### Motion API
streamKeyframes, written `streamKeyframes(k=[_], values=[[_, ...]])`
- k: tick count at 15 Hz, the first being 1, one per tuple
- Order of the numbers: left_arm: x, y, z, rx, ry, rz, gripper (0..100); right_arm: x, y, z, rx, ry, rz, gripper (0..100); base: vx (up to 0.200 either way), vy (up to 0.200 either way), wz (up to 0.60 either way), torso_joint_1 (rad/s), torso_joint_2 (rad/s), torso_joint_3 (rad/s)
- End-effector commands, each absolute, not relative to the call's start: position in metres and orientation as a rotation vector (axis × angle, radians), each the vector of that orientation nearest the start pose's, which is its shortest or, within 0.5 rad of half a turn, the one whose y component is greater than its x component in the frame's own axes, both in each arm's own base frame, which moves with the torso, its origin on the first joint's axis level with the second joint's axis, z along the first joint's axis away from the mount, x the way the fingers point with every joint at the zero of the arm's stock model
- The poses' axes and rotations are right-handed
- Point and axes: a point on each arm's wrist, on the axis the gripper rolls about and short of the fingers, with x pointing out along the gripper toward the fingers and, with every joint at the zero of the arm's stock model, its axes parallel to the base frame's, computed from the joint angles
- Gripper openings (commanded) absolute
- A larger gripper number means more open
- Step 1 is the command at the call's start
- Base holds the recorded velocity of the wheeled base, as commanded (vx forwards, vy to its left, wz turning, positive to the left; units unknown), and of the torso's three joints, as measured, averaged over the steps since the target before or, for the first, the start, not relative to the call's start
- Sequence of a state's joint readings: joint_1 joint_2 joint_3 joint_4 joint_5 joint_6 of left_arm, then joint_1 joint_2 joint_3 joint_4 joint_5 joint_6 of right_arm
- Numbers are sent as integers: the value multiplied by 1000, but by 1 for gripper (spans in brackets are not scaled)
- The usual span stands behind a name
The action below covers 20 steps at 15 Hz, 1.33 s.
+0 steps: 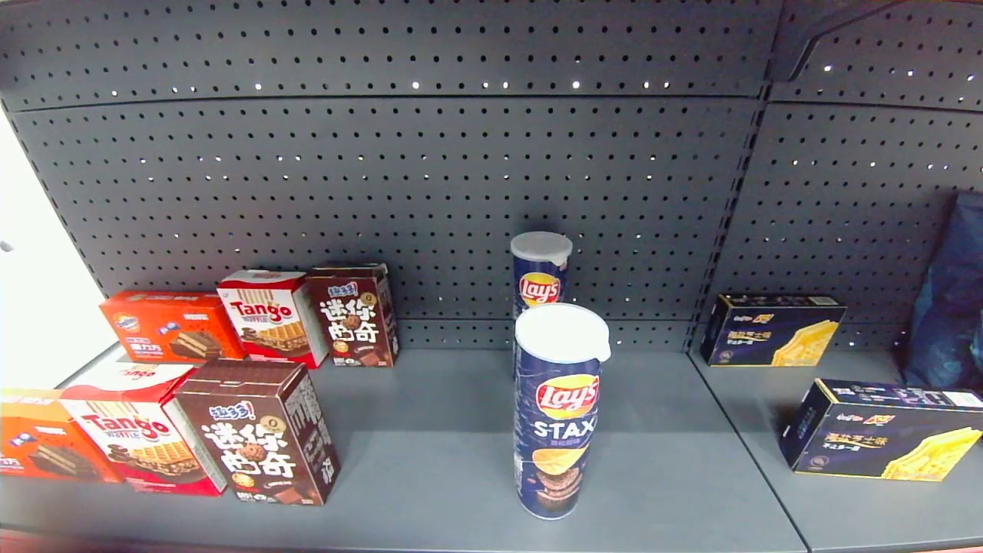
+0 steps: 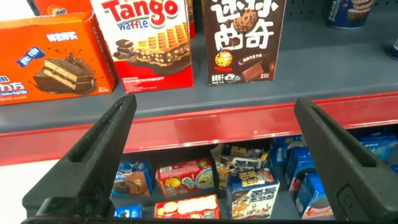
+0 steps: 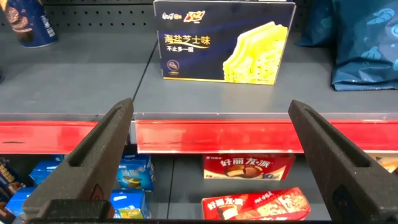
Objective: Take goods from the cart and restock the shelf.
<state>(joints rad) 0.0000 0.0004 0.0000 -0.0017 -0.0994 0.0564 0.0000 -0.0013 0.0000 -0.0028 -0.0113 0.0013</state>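
A grey shelf [image 1: 430, 430] holds two tall blue chip cans, one near the front [image 1: 561, 415] and one behind it [image 1: 541, 273]. On its left stand two rows of orange [image 1: 42, 445], waffle [image 1: 134, 442] and brown cookie boxes [image 1: 261, 434]. My left gripper [image 2: 214, 102] is open and holds nothing, in front of the shelf's red edge strip [image 2: 236, 127], below the waffle box [image 2: 146, 40] and brown cookie box [image 2: 242, 37]. My right gripper [image 3: 211, 104] is open too, facing a dark blue wafer box [image 3: 224, 43] on the neighbouring shelf bay.
Two dark blue wafer boxes [image 1: 772, 330] [image 1: 883, 430] and a blue bag [image 1: 948, 299] occupy the right bay. Free shelf room lies on both sides of the cans. A lower shelf under the red strip [image 3: 217, 134] is packed with small boxes [image 2: 249, 186] [image 3: 249, 168].
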Motion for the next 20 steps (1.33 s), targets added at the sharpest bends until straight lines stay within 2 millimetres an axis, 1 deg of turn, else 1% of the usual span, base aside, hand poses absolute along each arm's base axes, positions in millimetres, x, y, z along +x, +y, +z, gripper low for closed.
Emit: streamKeyframes(k=[1, 3, 5, 12, 14, 20], values=[[-23, -2, 76, 57, -4, -100, 100, -23, 0, 76, 2, -3, -12, 100, 0, 0, 0, 0, 0, 0], [-23, -2, 76, 58, -4, -97, 100, -23, 0, 76, 2, -3, -12, 100, 0, 0, 0, 0, 0, 0], [-23, -2, 76, 58, -4, -100, 100, -23, 0, 76, 2, -3, -12, 100, 0, -200, 0, 5, 2, 2], [-23, -2, 76, 57, -4, -100, 100, -23, 0, 76, 2, -3, -12, 100, 0, 0, 0, 0, 0, 0], [-23, -2, 76, 57, -4, -97, 100, -23, 0, 76, 2, -3, -11, 100, 0, -200, 0, 0, 0, 5], [-23, -2, 76, 52, -4, -98, 100, -23, 0, 76, 2, -3, -12, 100, 0, 0, 0, 0, 0, 0]])
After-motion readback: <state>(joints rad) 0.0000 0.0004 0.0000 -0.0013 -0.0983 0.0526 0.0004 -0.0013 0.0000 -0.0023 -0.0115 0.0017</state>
